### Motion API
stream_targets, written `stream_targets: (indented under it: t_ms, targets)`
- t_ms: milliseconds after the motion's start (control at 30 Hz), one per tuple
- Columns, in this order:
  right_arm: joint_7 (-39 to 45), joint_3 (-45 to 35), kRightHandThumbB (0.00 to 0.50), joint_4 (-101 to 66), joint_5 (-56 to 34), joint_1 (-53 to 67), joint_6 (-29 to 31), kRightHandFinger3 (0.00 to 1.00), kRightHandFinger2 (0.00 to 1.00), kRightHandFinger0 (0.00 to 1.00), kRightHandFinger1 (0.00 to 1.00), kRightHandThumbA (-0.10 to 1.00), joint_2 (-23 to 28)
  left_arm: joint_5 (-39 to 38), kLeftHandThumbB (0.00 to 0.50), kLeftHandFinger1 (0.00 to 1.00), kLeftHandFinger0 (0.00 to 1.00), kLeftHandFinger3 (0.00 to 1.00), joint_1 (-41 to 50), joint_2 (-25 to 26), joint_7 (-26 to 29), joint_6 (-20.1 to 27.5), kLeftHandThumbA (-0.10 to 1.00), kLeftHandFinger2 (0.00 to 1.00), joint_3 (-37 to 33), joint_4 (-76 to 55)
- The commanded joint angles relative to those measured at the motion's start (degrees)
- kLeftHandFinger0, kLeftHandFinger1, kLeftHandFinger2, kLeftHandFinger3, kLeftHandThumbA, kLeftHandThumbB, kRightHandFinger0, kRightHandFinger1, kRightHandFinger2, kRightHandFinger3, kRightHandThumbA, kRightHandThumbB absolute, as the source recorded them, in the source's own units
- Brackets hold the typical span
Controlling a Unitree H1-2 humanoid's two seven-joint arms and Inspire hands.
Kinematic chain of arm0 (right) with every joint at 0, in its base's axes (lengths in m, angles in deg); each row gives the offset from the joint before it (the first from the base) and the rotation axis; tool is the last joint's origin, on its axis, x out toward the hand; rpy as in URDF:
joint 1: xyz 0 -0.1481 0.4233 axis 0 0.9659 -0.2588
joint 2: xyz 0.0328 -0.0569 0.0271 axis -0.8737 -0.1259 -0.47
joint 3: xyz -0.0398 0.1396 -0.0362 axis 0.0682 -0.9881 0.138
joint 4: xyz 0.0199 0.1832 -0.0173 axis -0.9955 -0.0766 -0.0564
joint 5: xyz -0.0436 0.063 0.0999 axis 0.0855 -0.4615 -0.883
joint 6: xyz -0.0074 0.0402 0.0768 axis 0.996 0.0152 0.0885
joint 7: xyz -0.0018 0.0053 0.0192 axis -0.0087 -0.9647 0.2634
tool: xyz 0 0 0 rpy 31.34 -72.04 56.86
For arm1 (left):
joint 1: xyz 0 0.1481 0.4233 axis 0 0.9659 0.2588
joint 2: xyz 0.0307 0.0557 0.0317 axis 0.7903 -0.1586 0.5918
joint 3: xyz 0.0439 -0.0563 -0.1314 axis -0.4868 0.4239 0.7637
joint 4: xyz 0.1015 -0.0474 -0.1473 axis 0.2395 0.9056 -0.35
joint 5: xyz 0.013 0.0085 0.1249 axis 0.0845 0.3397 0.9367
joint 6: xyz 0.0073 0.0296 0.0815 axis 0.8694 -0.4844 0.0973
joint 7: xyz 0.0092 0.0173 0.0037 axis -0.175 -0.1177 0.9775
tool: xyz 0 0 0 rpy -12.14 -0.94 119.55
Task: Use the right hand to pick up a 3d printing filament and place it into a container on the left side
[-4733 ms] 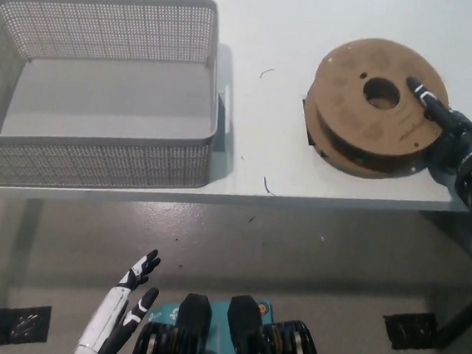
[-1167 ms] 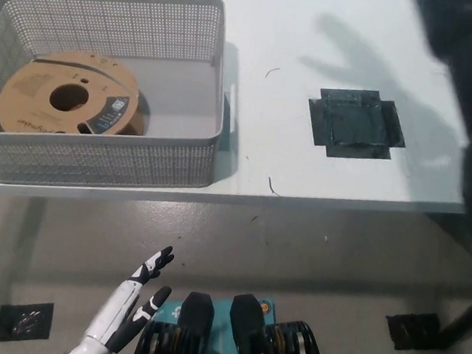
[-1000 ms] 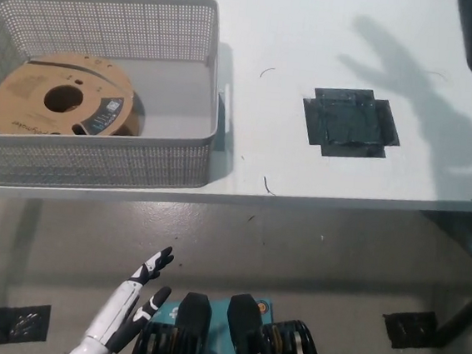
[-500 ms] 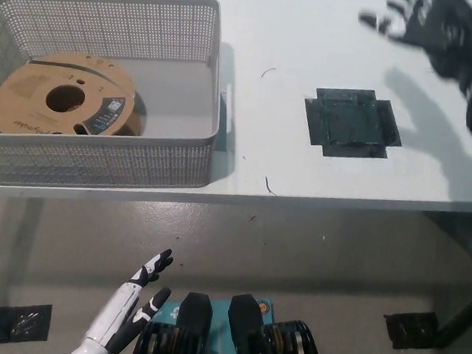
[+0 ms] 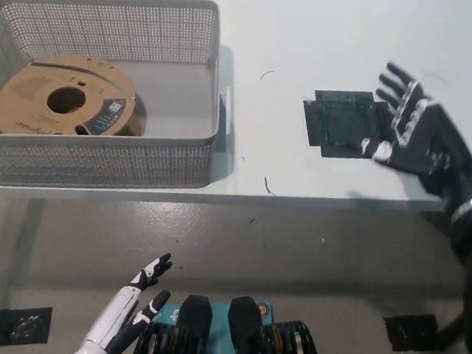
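filament spool [image 5: 66,100] lying flat inside the grey mesh basket [image 5: 95,159] at 10 o'clock, black right hand [image 5: 415,136] empty, fingers spread, over the tabletop [image 5: 317,34] at 3 o'clock, partly covering a dark square patch [image 5: 337,124], white left hand [image 5: 131,313] down at 7 o'clock, open

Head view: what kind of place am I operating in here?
Likely a lab or workshop test station: a plain white table on a concrete floor, a grey mesh basket holding a cardboard filament spool, and a black tape marker.

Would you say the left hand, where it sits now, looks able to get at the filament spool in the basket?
Probably not as things stand. The left hand hangs open, low in front of the table, below its edge, while the filament spool lies inside the basket, behind its mesh wall.
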State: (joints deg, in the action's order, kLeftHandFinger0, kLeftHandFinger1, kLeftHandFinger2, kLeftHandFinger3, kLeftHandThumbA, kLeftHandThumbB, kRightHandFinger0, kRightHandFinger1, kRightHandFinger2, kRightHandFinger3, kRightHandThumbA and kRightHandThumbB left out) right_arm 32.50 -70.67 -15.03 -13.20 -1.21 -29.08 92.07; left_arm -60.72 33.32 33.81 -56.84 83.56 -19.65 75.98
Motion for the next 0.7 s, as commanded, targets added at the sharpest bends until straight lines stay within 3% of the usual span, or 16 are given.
stream_targets:
  t_ms: [0, 100, 200, 367, 400, 467, 567, 633, 667]
  targets:
    - [-1.3, 5.4, 0.486, -59.3, 12.0, 4.7, 16.5, 1.00, 1.00, 1.00, 1.00, 0.97, -6.0, 0.2, 0.235, 1.00, 1.00, 1.00, -1.3, -0.3, 1.0, 2.8, 1.00, 1.00, 0.4, -1.5]
    - [-1.9, 5.4, 0.469, -59.1, 10.9, 11.4, 15.9, 1.00, 1.00, 1.00, 1.00, 0.92, -7.0, 0.0, 0.227, 1.00, 1.00, 1.00, -1.6, -0.3, 1.1, 2.8, 1.00, 1.00, 0.4, -1.5]
    - [-1.9, 5.3, 0.364, -54.0, 13.1, 15.9, 19.9, 1.00, 1.00, 1.00, 1.00, 1.00, -6.5, -0.1, 0.230, 1.00, 1.00, 1.00, -2.1, -0.2, 1.3, 2.8, 1.00, 1.00, 0.4, -1.4]
    - [-3.4, 4.3, 0.322, -39.6, 14.7, 23.5, 25.4, 1.00, 1.00, 1.00, 1.00, 1.00, -4.4, -0.2, 0.228, 1.00, 1.00, 1.00, -2.0, -0.4, 1.4, 2.8, 1.00, 1.00, 0.4, -1.4]
    - [-3.7, 4.5, 0.291, -36.5, 15.3, 24.2, 26.7, 1.00, 1.00, 1.00, 1.00, 1.00, -3.9, -0.2, 0.225, 1.00, 1.00, 1.00, -2.1, -0.5, 1.5, 2.8, 1.00, 1.00, 0.4, -1.3]
    - [-4.5, 5.1, 0.275, -31.2, 15.9, 25.1, 28.1, 1.00, 1.00, 1.00, 1.00, 1.00, -4.0, -0.4, 0.226, 1.00, 1.00, 1.00, -2.3, -0.5, 1.6, 2.8, 1.00, 1.00, 0.4, -1.3]
    - [-7.1, 6.2, 0.194, -20.5, 19.0, 25.1, 30.8, 1.00, 1.00, 1.00, 1.00, 1.00, -4.1, -0.3, 0.238, 1.00, 1.00, 1.00, -2.5, -0.9, 2.1, 2.8, 1.00, 1.00, 0.4, -1.1]
    - [-8.6, 6.6, 0.193, -14.5, 20.2, 24.8, 30.6, 1.00, 1.00, 1.00, 1.00, 1.00, -4.1, -0.2, 0.233, 1.00, 1.00, 1.00, -2.7, -1.1, 2.4, 2.8, 1.00, 1.00, 0.2, -0.9]
    - [-9.1, 6.8, 0.168, -10.1, 19.8, 24.4, 30.1, 1.00, 1.00, 1.00, 1.00, 1.00, -4.5, -0.1, 0.229, 1.00, 1.00, 1.00, -2.7, -1.2, 2.6, 2.8, 1.00, 1.00, 0.1, -0.9]
